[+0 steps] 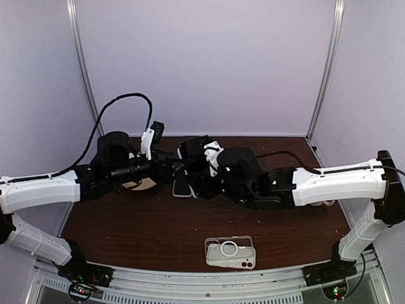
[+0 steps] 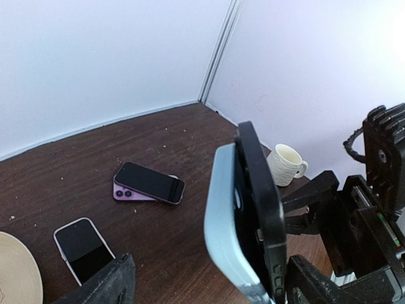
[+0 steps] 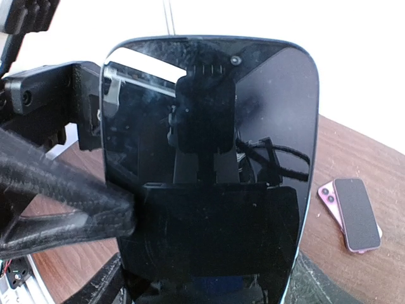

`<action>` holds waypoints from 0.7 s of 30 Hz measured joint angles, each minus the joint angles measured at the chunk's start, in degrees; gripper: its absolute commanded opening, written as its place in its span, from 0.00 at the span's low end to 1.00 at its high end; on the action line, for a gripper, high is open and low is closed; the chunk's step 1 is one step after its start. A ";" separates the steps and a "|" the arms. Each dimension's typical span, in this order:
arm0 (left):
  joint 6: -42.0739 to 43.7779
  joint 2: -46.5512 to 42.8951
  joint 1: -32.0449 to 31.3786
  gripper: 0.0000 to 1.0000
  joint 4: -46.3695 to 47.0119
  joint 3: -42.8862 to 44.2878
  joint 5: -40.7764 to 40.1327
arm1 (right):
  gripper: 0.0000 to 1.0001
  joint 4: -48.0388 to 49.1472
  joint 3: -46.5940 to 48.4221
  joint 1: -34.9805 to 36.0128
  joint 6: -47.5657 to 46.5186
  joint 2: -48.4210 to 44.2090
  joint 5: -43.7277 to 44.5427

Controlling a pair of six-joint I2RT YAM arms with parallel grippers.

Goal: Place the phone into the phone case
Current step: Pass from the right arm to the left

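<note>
A black phone (image 2: 259, 196) stands upright in mid-air, its glossy screen (image 3: 209, 171) facing the right wrist camera. Behind it sits a light blue phone case (image 2: 221, 215), and the phone's top leans a little out of the case. My right gripper (image 3: 205, 285) is shut across the width of the phone and case, low down. My left gripper (image 2: 210, 266) stands open around the pair from the side. One of its fingers (image 3: 63, 215) touches the phone's edge, and the other finger (image 2: 107, 282) is well apart. Both grippers meet over mid-table (image 1: 195, 168).
A clear case with a white ring (image 1: 230, 252) lies near the front edge. A dark phone stacked on a purple one (image 2: 149, 183), a white-rimmed phone (image 2: 82, 244), a beige plate (image 2: 19, 272) and a white mug (image 2: 286, 163) sit on the brown table (image 1: 139, 234). White walls close in behind.
</note>
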 measured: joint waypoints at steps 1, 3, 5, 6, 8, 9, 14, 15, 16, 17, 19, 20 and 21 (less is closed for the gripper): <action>-0.98 0.00 0.00 0.77 0.90 -0.13 -0.17 | 0.19 0.66 0.00 0.24 -0.81 0.00 0.17; -1.97 0.00 -0.26 0.68 2.60 -0.39 -0.33 | 0.19 1.40 0.00 0.50 -2.08 0.00 0.24; -2.95 0.02 -0.31 0.59 3.63 -0.42 -0.02 | 0.19 2.08 0.00 0.46 -2.91 -0.02 0.44; -3.48 0.04 -0.33 0.57 4.31 -0.42 0.50 | 0.19 2.36 0.00 0.46 -3.28 0.00 0.50; -4.28 0.15 -0.39 0.55 5.18 -0.42 1.16 | 0.19 2.71 0.00 0.46 -3.91 0.00 0.61; -4.50 0.26 -0.39 0.55 5.53 -0.42 1.53 | 0.19 2.86 0.00 0.46 -4.15 -0.02 0.63; -5.31 1.01 -0.33 0.57 6.93 -0.42 2.86 | 0.19 2.82 0.00 0.57 -5.40 -0.02 0.31; -5.38 1.27 -0.31 0.57 7.15 -0.42 3.15 | 0.19 2.82 0.00 0.61 -5.55 0.00 0.15; -5.53 1.68 -0.31 0.55 7.34 -0.42 3.61 | 0.19 2.80 0.00 0.63 -5.68 0.00 -0.04; -5.70 2.10 -0.28 0.50 7.52 -0.42 4.04 | 0.19 2.80 0.00 0.63 -5.77 0.00 -0.17; -6.27 3.13 -0.28 0.42 7.89 -0.42 5.11 | 0.19 2.60 0.00 0.63 -5.84 0.00 -0.28; -6.58 3.39 -0.31 0.39 8.13 -0.39 5.73 | 0.20 2.32 0.00 0.63 -5.92 0.00 -0.28; -6.71 3.52 -0.35 0.35 8.26 -0.39 6.08 | 0.21 2.14 -0.02 0.61 -5.99 0.00 -0.31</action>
